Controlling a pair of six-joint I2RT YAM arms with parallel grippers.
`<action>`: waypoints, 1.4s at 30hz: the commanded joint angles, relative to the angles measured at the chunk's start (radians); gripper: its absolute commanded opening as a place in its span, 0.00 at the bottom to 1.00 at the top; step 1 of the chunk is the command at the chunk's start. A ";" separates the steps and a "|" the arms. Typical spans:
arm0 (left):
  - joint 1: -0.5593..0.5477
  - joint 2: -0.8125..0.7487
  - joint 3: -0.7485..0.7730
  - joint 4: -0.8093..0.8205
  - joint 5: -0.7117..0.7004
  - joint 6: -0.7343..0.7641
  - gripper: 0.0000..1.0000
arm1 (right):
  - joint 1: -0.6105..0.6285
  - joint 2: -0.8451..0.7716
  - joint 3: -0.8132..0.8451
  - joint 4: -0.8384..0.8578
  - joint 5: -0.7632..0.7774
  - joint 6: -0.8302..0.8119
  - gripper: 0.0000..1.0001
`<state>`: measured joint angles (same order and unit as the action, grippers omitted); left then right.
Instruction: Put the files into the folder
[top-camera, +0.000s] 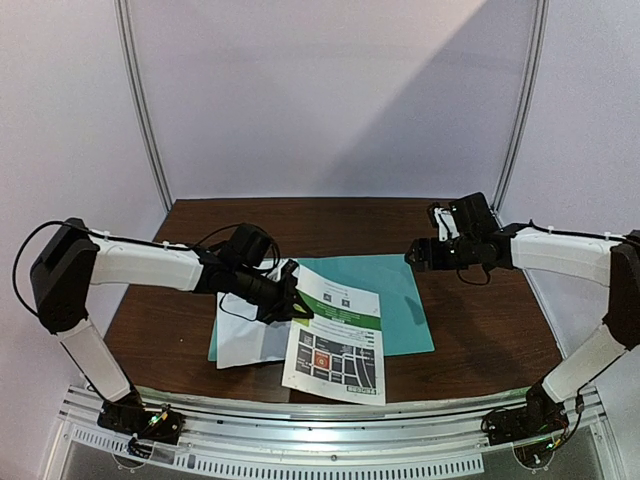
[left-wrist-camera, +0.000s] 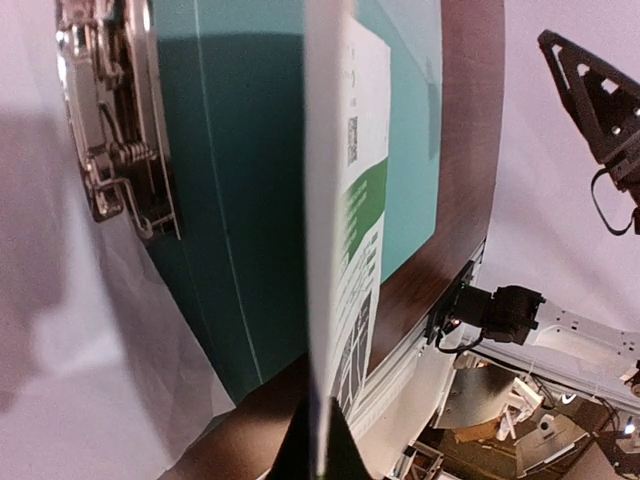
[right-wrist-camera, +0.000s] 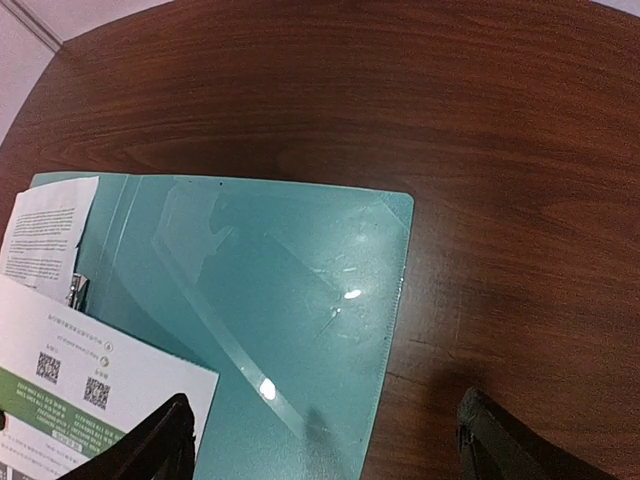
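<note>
Picture sheet (top-camera: 340, 345): clamped by the left gripper (top-camera: 295, 303), hanging half over the open folder's (top-camera: 400, 290) near edge. Text sheet (top-camera: 245, 340): found askew on the folder's left half; neither is judged seated. Right gripper (top-camera: 418, 255): held agape above the folder's far right corner.

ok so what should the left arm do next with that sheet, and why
Probably draw the colourful sheet farther back onto the open folder. The left gripper is pinching the sheet's edge, and the sheet's near end hangs past the folder in the air, so it is not yet inside.

Picture sheet (top-camera: 335, 345) over folder (top-camera: 400, 290), text sheet (top-camera: 245, 345) beneath at left, folder on table (top-camera: 480, 335).
</note>
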<state>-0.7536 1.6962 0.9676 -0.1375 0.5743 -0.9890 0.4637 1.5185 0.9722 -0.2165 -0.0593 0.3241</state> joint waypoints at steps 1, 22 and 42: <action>-0.004 -0.021 -0.045 0.035 0.025 -0.123 0.00 | -0.011 0.104 0.049 0.076 0.022 -0.014 0.87; 0.033 0.095 0.045 0.239 -0.008 -0.355 0.00 | -0.055 0.456 0.237 0.198 -0.119 -0.008 0.61; 0.031 0.252 0.126 0.222 -0.009 -0.242 0.00 | -0.092 0.489 0.268 0.208 -0.158 -0.015 0.65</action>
<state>-0.7300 1.9381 1.0523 0.1371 0.5732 -1.3109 0.3954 1.9858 1.2072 -0.0177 -0.2157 0.3126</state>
